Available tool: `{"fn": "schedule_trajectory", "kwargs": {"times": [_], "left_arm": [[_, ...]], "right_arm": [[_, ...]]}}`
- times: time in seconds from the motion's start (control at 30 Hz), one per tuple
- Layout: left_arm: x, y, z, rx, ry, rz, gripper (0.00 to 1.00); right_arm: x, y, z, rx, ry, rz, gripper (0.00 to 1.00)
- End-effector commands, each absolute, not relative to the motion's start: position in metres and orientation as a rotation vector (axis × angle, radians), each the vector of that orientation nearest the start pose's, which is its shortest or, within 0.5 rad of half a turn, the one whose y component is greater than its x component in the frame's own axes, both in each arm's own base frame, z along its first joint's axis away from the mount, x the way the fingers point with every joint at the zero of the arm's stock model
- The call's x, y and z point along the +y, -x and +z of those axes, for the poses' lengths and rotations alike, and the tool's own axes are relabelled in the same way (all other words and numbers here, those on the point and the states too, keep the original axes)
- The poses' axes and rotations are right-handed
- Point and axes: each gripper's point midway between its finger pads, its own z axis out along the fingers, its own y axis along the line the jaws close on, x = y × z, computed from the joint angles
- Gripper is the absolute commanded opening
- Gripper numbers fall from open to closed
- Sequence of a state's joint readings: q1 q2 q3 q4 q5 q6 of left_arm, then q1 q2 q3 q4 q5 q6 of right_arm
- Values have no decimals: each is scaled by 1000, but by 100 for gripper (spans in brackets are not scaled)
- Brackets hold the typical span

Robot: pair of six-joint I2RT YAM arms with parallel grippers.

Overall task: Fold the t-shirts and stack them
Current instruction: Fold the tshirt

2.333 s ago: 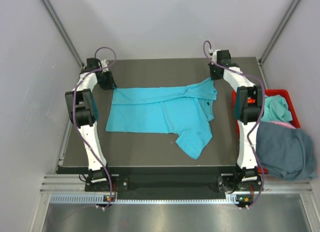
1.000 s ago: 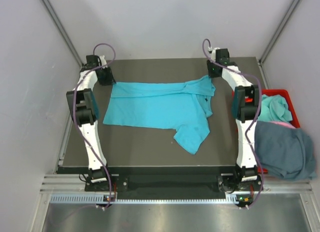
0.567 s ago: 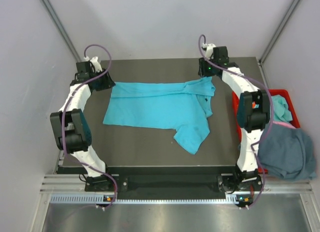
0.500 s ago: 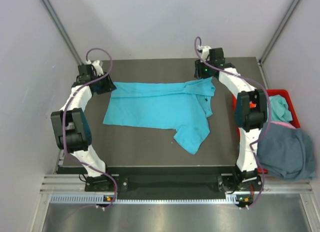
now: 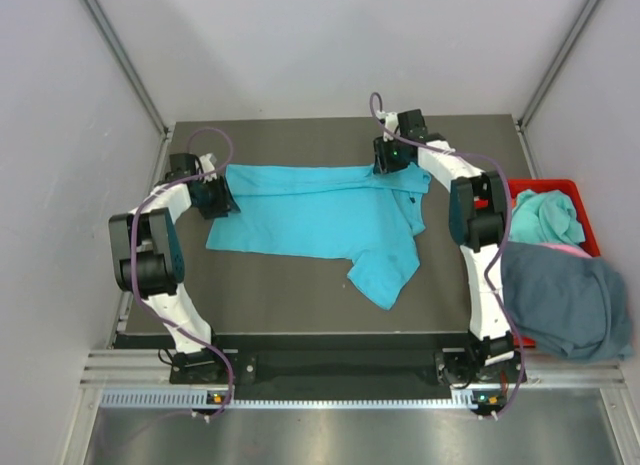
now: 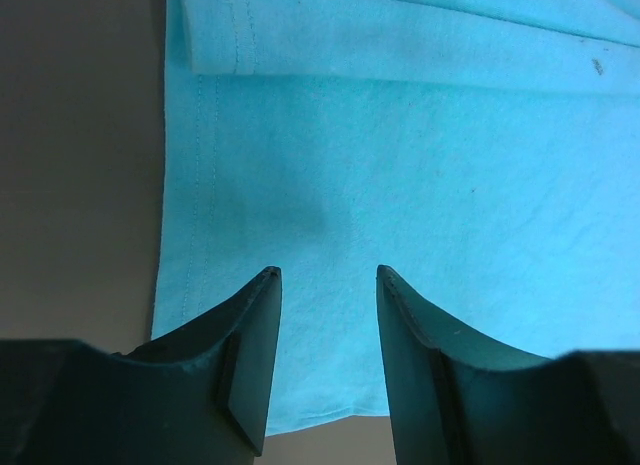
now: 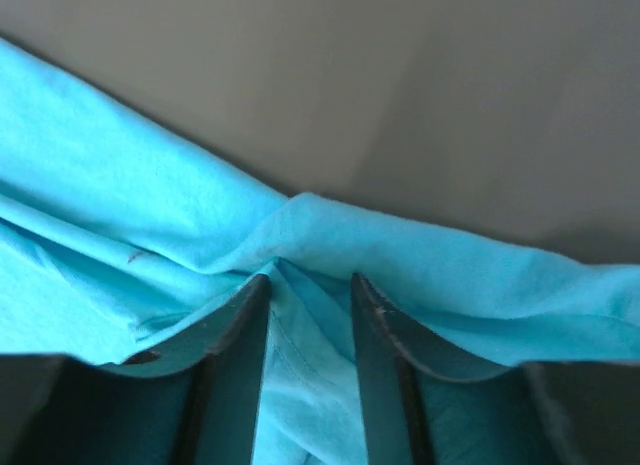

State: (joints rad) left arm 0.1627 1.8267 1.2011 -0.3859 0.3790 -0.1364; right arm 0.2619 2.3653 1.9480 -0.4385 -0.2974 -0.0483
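A bright turquoise t-shirt (image 5: 320,213) lies spread across the dark table (image 5: 290,305), with one sleeve (image 5: 385,277) pointing toward the near edge. My left gripper (image 5: 218,198) sits at the shirt's left end. In the left wrist view it (image 6: 326,275) is open just above the flat cloth (image 6: 400,165) near the hem, with nothing pinched. My right gripper (image 5: 391,158) is at the shirt's far right part. In the right wrist view it (image 7: 310,281) is open, its fingers set down into bunched cloth (image 7: 400,250) with a loose fold lying between them.
A red bin (image 5: 545,187) stands off the table's right edge, with a teal shirt (image 5: 548,215) inside. A slate blue-grey shirt (image 5: 565,297) drapes over the bin's near end, a pinkish edge (image 5: 568,251) showing above it. Grey walls close in both sides.
Both arms swung inward from the far corners. The left gripper came down to the shirt's left edge and opened wider. The right gripper moved left onto the shirt. The shirt slid a little toward the far edge.
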Motion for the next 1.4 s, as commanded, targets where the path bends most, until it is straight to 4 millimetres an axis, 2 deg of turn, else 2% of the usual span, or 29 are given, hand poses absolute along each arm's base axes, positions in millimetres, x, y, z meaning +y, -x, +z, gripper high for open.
{"fn": "schedule_trajectory", "kwargs": {"times": [0.0, 0.1, 0.17, 0.3, 0.47, 0.67, 0.83, 0.97, 1.03, 1.1, 1.13, 1.37], "left_arm": [[-5, -425, 57, 2508, 223, -502, 47], [-4, -424, 53, 2515, 226, -493, 47], [-3, -423, 52, 2515, 230, -489, 47], [-4, -423, 50, 2515, 228, -494, 46], [-4, -424, 52, 2507, 228, -493, 46], [-4, -424, 54, 2502, 225, -491, 45], [-3, -426, 58, 2493, 220, -480, 45], [-1, -427, 61, 2487, 217, -475, 45], [-2, -427, 61, 2488, 217, -477, 45], [-2, -427, 61, 2488, 215, -481, 45], [-3, -427, 61, 2487, 217, -484, 45], [0, -426, 60, 2495, 222, -468, 48]], "right_arm": [[205, -562, 64, 2319, 510, 455, 37], [203, -559, 66, 2320, 508, 447, 28], [201, -554, 65, 2324, 504, 440, 19], [200, -549, 86, 2289, 510, 421, 10], [203, -537, 114, 2247, 522, 420, 10], [218, -512, 132, 2244, 574, 462, 10], [240, -480, 129, 2297, 617, 576, 9], [248, -450, 122, 2318, 658, 597, 9], [243, -446, 115, 2323, 662, 553, 18], [234, -456, 116, 2307, 648, 463, 34], [230, -462, 113, 2309, 643, 434, 36], [212, -502, 100, 2299, 604, 272, 40]]}}
